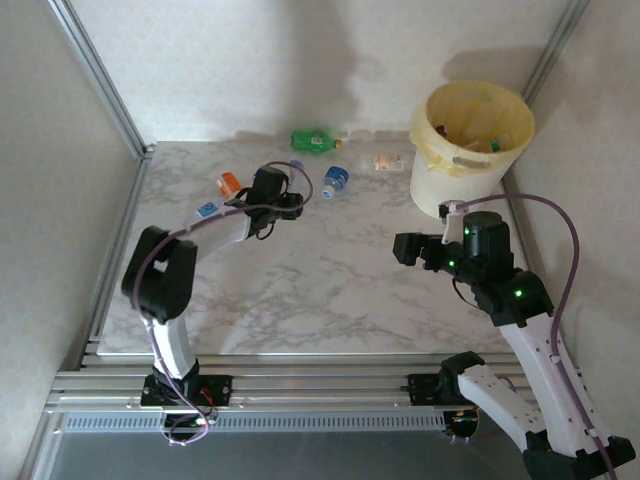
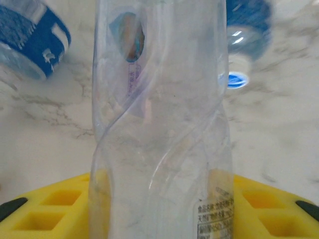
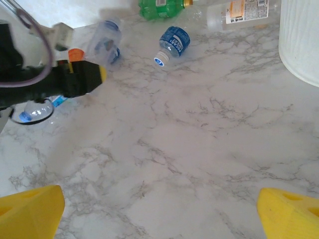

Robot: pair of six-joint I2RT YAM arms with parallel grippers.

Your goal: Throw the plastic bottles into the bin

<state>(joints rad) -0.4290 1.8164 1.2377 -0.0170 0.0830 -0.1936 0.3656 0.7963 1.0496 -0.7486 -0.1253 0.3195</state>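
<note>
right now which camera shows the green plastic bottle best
Top external: the green plastic bottle lies whole by the back wall. The right wrist view cuts it off at its top edge.

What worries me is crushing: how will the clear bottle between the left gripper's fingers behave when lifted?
The clear bottle looks empty, so it is probably light. Its walls are already twisted and creased, so they will likely give further under the left gripper. The smooth plastic might slip.
</note>
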